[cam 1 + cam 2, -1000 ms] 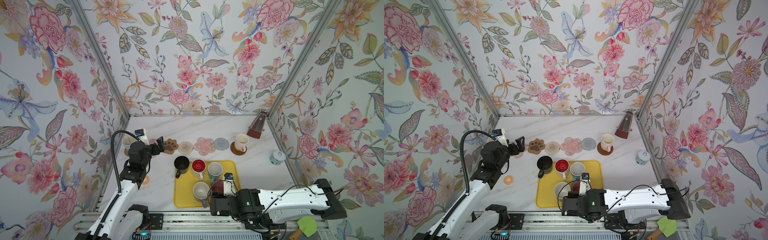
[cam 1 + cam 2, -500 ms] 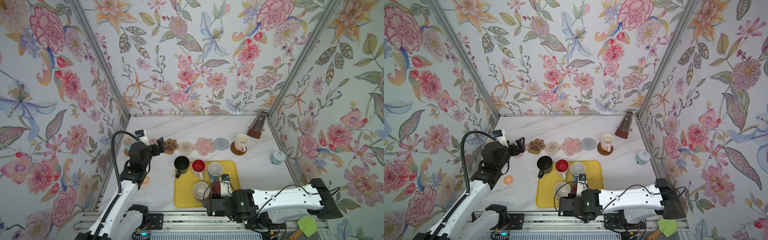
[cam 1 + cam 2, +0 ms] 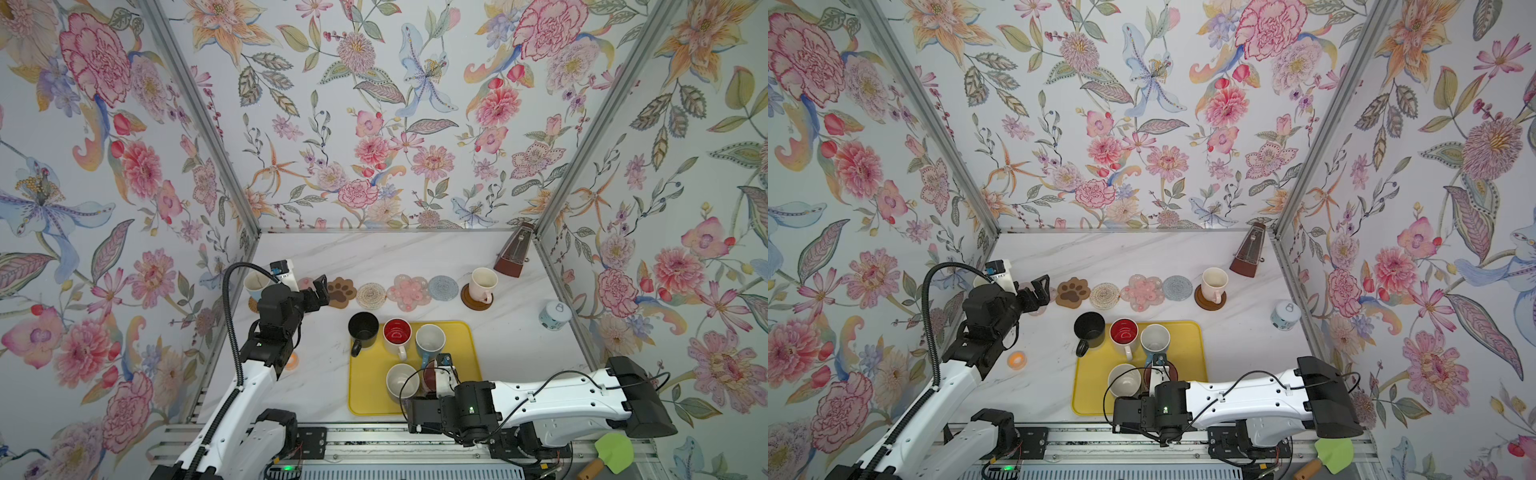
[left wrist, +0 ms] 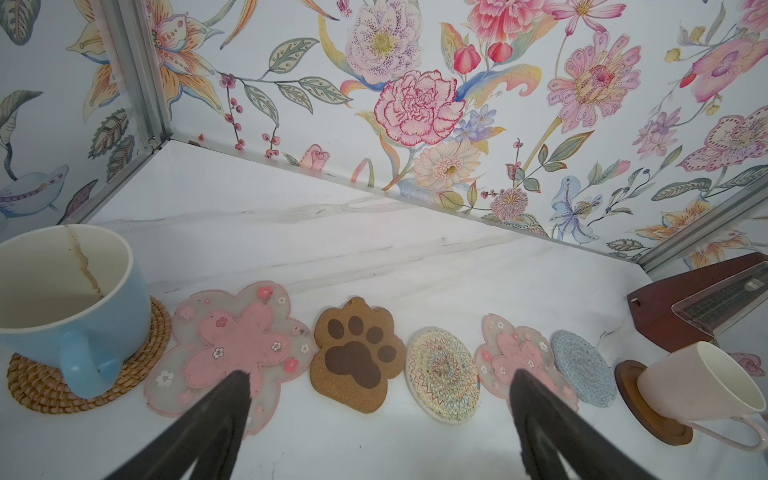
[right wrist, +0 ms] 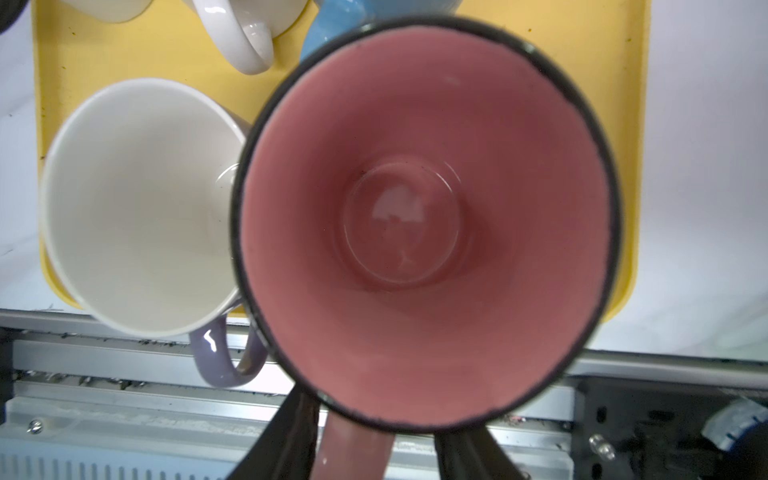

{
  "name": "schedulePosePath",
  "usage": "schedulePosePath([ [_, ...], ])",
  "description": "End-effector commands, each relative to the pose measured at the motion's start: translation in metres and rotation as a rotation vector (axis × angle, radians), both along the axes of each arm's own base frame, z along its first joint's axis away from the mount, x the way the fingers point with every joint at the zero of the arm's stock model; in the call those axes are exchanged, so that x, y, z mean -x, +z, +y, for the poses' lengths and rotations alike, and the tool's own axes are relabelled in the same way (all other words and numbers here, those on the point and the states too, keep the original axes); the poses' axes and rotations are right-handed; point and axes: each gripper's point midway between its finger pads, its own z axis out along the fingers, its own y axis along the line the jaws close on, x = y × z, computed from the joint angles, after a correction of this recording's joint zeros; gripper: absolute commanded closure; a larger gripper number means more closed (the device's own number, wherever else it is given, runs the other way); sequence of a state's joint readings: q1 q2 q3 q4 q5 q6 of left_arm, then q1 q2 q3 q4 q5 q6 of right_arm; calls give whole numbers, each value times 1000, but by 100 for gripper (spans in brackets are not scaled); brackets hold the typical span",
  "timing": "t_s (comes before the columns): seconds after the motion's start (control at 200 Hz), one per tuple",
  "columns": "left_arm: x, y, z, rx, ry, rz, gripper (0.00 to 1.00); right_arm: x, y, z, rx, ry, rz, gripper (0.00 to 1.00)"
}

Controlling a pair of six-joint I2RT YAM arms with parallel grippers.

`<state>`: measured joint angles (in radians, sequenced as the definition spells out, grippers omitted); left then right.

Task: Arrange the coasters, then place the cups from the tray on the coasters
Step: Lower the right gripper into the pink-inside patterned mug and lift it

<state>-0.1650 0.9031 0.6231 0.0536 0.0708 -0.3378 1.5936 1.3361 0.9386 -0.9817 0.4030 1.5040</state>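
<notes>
Brown metronome (image 3: 513, 257) in far right corner, white lidded jar (image 3: 555, 315) nearer, orange ring (image 3: 1017, 360) at left.

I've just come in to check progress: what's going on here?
The right gripper straddles the handle of the pink mug on the yellow tray. The left gripper hangs open by the row of coasters. A blue mug and a white mug stand on the end coasters; five between are bare.
</notes>
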Motion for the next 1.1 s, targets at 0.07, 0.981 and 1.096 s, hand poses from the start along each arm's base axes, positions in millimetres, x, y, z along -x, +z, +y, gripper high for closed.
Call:
schedulePosePath([
  [0.07, 0, -8, 2, -2, 18, 20, 1, -4, -6, -18, 51, -2, -4, 55],
  [0.981, 1, -9, 7, -11, 47, 34, 1, -11, -23, -40, 144, -11, 25, 91],
  [1.096, 1, -9, 9, -11, 59, 35, 1, -17, -17, -51, 163, -32, 14, 93],
])
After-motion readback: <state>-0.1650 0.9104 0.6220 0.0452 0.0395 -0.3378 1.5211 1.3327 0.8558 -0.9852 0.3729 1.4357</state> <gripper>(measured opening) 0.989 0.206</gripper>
